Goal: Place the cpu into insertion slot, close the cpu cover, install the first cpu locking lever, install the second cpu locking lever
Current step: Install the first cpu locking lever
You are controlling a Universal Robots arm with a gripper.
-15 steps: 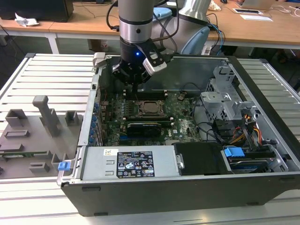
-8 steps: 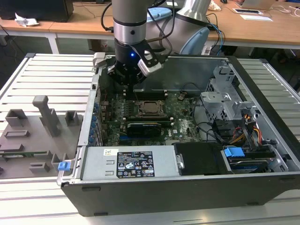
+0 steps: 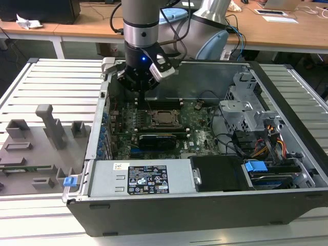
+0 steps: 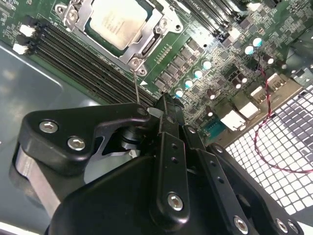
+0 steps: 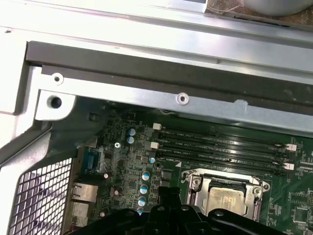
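The cpu (image 4: 120,22) lies in its socket on the green motherboard, silvery-tan face up, with the silver cpu cover (image 4: 149,41) folded down around it. In the exterior view the cpu (image 3: 164,117) sits mid-board and my gripper (image 3: 138,87) hangs above the board, toward the exterior view's left of the socket. A thin wire locking lever (image 4: 136,87) rises from the socket's corner up to my gripper (image 4: 165,102). The black fingers (image 4: 168,147) are shut together; the lever's end is hidden behind them, so a pinch cannot be confirmed. The first wrist view shows the cpu (image 5: 226,198) and cover (image 5: 255,192).
Black memory slots (image 5: 220,144) run beside the socket. A long black expansion card (image 3: 160,139) lies nearer the case front. The case's metal walls (image 3: 97,128), a drive cage (image 3: 246,105) and loose cables (image 3: 256,146) crowd the exterior view's right. Grey fixtures (image 3: 48,125) stand outside the case.
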